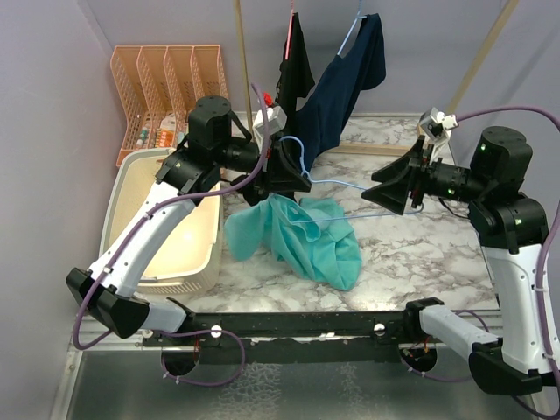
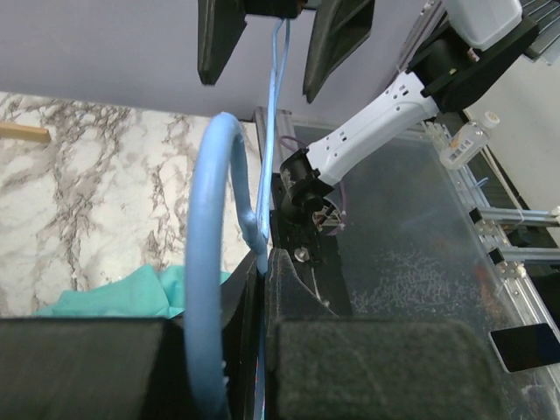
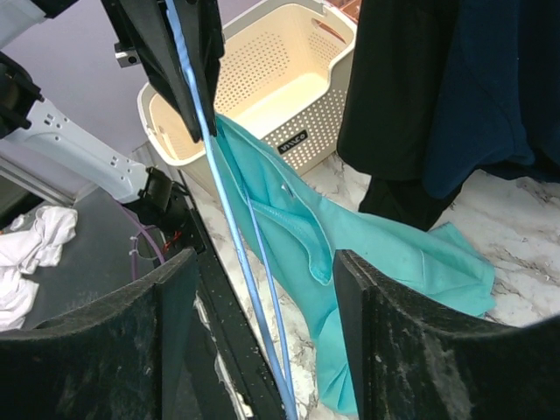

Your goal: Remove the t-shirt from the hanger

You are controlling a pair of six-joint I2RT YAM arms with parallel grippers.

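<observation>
Left pincer (image 2: 252,293): pressed together on the hook end of the hanger (image 2: 206,262), with the blue wire pinched between its pads.
Right pincer (image 3: 262,267): spread wide. The hanger's two thin wires run through the gap, and I cannot tell whether either finger touches them.
Hanger: light blue, held up off the table (image 1: 429,254) and stretched from one pincer to the other, with its hook at the left one.
T-shirt (image 1: 311,241): teal and draped from the hanger. It hangs off the wire just beside the left pincer and sags below and between both pincers, its lower part crumpled on the table.
Table: white marble pattern, lying under both pincers.
Basket (image 3: 293,109): cream and perforated. It sits on the far side of the left pincer from the right one, just beside the t-shirt.
Navy garment (image 1: 350,79): hangs above and behind the left pincer.
Black garment (image 1: 295,57): hangs beside the navy one, above the left pincer.
</observation>
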